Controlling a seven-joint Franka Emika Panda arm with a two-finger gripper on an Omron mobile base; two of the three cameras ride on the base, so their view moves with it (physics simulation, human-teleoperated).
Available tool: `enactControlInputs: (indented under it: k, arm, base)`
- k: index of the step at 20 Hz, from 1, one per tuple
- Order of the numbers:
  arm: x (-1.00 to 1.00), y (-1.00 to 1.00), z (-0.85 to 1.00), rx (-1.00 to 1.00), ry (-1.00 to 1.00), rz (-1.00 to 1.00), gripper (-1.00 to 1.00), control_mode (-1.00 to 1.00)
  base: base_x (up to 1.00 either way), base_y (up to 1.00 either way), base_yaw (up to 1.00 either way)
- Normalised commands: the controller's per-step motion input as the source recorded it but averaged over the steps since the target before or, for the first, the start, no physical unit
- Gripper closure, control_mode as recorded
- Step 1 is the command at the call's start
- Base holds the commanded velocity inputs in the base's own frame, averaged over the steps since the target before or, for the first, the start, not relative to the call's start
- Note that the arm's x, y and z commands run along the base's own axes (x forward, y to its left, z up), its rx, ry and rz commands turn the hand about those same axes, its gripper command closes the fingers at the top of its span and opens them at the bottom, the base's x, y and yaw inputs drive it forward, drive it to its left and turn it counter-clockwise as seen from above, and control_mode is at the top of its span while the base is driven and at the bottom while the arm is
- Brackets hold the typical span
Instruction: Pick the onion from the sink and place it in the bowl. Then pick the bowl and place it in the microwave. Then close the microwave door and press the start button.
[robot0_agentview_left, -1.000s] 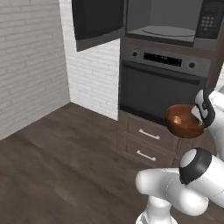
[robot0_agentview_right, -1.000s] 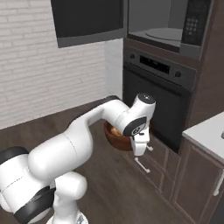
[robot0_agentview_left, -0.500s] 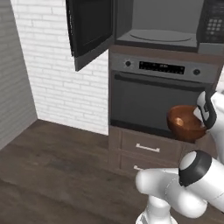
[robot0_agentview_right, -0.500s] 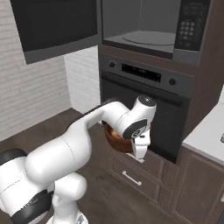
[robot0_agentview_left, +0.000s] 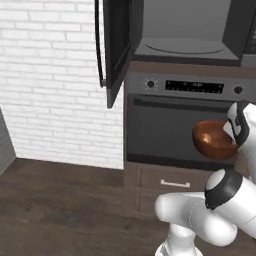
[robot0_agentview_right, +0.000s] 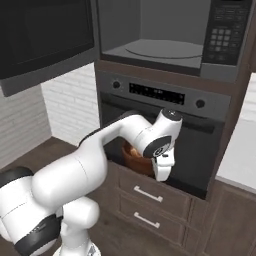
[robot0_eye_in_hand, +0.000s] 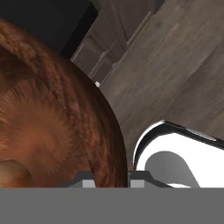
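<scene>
A: Gripping the bowl (robot0_agentview_left: 214, 140) by its rim, the gripper (robot0_eye_in_hand: 111, 177) is sitting closed on the wall, one finger inside and one outside, as the hand view is showing at its bottom edge.

B: Where is the bowl hanging?

A: It is hanging in the air in front of the oven (robot0_agentview_left: 172, 127), level with the dark oven door, below the microwave (robot0_agentview_right: 165, 37). In the left base view its open side is tilting toward the camera, reddish-brown and glossy. In the right base view the arm (robot0_agentview_right: 125, 145) is covering most of it, with just a brown edge (robot0_agentview_right: 134, 156) peeking out under the wrist.

B: And the onion?

A: A tan round bit is sitting low inside the bowl in the hand view, the onion (robot0_eye_in_hand: 13, 174), touching the bowl floor. It is cropped by the frame edge, so its shape is only partly showing.

B: Microwave state?

A: The microwave door (robot0_agentview_left: 116, 47) is standing swung open to the left, edge-on in the left base view. The grey cavity is showing with a round turntable (robot0_agentview_right: 162, 48) on its floor. The keypad (robot0_agentview_right: 226, 32) is sitting right of the cavity.

B: Anything else?

A: Two drawers (robot0_agentview_right: 150, 202) are sitting below the oven, and a white brick wall (robot0_agentview_left: 50, 85) is running left of the cabinetry.
</scene>
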Motion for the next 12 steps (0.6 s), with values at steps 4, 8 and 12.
enactControlInputs:
  k: [4,8,12]
  arm:
    - [0.0,0.0,0.0,0.0,0.0,0.0,1.0,1.0]
    - [0.0,0.0,0.0,0.0,0.0,0.0,1.0,1.0]
    - [0.0,0.0,0.0,0.0,0.0,0.0,1.0,1.0]
  base:
    - [0.51,0.03,-0.43]
    - [0.43,0.08,-0.4]
    - [0.41,0.39,-0.22]
